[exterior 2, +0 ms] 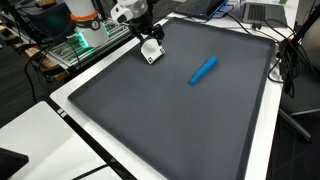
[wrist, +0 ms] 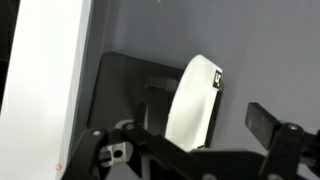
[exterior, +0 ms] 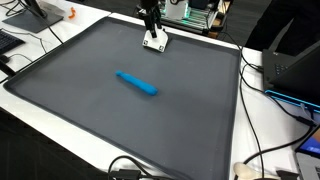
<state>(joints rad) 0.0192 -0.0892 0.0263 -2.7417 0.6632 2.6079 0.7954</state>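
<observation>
The jaws are spread wide apart and hold nothing. In the wrist view their black fingers [wrist: 268,122] stick out at the bottom, one on each side. A white thing [wrist: 195,100] lies on the mat under the gap between them. It is smooth and rounded, a bit like a curved shell, with a small black mark near its far end. I cannot tell if the jaws touch it.

The white thing [exterior: 155,42] sits close to the far edge of a big dark grey mat [exterior: 100,120]. The mat is flat and dull, shaped like a large square with soft round corners and a low rim.

A blue stick [exterior: 136,83] lies flat near the middle of the mat, well apart from the white thing. It is long, thin and smooth, like a marker, and shows in both exterior views [exterior 2: 204,69].

The mat rests on a white bench [exterior 2: 40,125]. Black cables [exterior: 262,150] curl over the bench beside the mat.

The arm [exterior 2: 130,12] is white and rounded. It reaches over the mat's far edge and points the black jaws down at a slight tilt.
</observation>
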